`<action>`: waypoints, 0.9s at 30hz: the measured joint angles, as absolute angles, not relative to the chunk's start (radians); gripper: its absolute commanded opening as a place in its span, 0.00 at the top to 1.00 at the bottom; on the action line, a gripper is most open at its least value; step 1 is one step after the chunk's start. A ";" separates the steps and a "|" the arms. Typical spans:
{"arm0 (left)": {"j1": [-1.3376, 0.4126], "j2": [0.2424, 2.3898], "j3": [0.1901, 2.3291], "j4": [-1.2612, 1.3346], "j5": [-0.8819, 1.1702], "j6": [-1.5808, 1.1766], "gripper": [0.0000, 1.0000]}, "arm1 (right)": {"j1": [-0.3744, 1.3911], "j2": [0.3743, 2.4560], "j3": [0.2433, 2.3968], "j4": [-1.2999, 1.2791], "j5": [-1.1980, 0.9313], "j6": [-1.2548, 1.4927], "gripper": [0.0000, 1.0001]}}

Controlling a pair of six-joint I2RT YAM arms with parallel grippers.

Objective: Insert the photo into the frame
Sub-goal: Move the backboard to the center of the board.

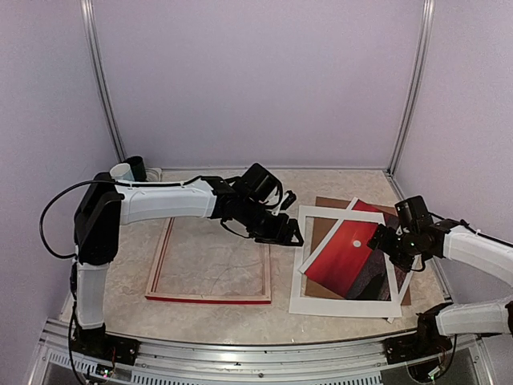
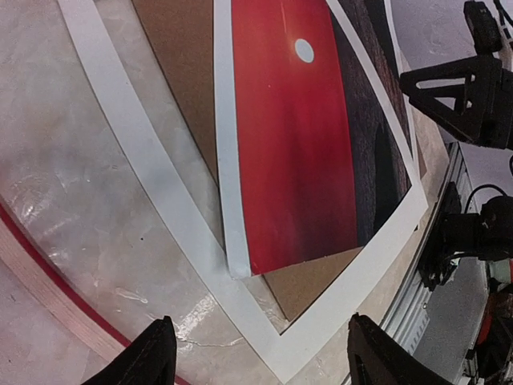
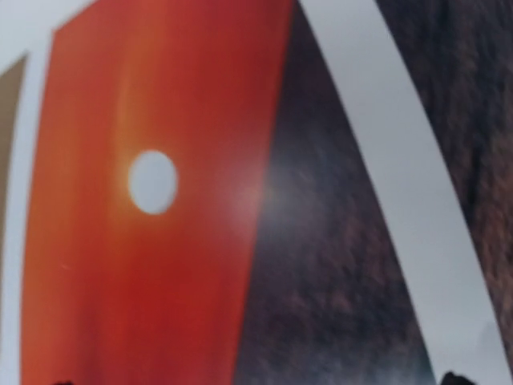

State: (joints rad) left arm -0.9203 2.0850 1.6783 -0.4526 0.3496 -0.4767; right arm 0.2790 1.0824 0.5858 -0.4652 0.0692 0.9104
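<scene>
The photo, a red sunset print with a small white sun, lies tilted at the right on a brown backing board. A white mat border lies round it, and one mat strip crosses the photo's dark side. The frame, red-faced with pale wood sides, lies flat at the centre left with nothing in it. My left gripper hovers open between the frame and the mat, above the mat's corner. My right gripper is over the photo's right part, jaws wide apart just above the print.
A white cup and a dark cylinder stand at the back left corner. Pale enclosure walls close in the table on three sides. A metal rail runs along the near edge. The right arm's black links show in the left wrist view.
</scene>
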 measured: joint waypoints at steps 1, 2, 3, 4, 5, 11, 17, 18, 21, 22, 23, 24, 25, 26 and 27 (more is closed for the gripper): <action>-0.930 2.094 1.678 -0.453 0.358 -0.472 0.28 | 0.277 1.077 0.580 -0.472 0.065 0.915 0.01; -0.942 2.104 1.679 -0.453 0.367 -0.468 0.27 | 0.276 1.072 0.573 -0.478 0.060 0.920 0.01; -0.953 2.112 1.679 -0.453 0.374 -0.465 0.27 | 0.275 1.065 0.564 -0.487 0.052 0.927 0.01; -0.965 2.122 1.679 -0.453 0.382 -0.462 0.28 | 0.274 1.058 0.555 -0.496 0.043 0.936 0.01; -0.974 2.131 1.679 -0.452 0.389 -0.461 0.27 | 0.274 1.047 0.544 -0.511 0.035 0.945 0.01; -1.021 2.176 1.678 -0.453 0.415 -0.440 0.26 | 0.274 0.937 0.501 -0.627 0.012 1.010 0.01; -1.044 2.181 1.654 -0.451 0.413 -0.425 0.26 | 0.274 0.763 0.481 -0.754 -0.009 1.072 0.01; -1.045 2.181 1.649 -0.451 0.413 -0.423 0.26 | 0.274 0.738 0.472 -0.767 -0.021 1.086 0.01; -1.048 2.181 1.646 -0.450 0.402 -0.419 0.25 | 0.274 0.712 0.456 -0.802 -0.042 1.113 0.01; -1.049 2.181 1.646 -0.447 0.397 -0.419 0.25 | 0.274 0.721 0.456 -0.810 -0.044 1.119 0.01; -1.050 2.182 1.647 -0.445 0.392 -0.418 0.25 | 0.274 0.736 0.456 -0.812 -0.045 1.122 0.01; -1.050 2.186 1.650 -0.445 0.390 -0.418 0.25 | 0.275 0.760 0.458 -0.815 -0.043 1.124 0.01; -1.051 2.192 1.654 -0.443 0.388 -0.418 0.25 | 0.276 0.784 0.459 -0.818 -0.039 1.125 0.01; -1.051 2.200 1.657 -0.436 0.387 -0.418 0.25 | 0.281 0.823 0.463 -0.819 -0.028 1.127 0.01; -1.052 2.209 1.658 -0.432 0.387 -0.418 0.25 | 0.281 0.839 0.464 -0.818 -0.023 1.127 0.01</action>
State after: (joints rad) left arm -1.0523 2.2086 1.6581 -0.4320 0.3870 -0.4183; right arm 0.2813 0.8391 0.4637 -0.8181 -0.0227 1.1275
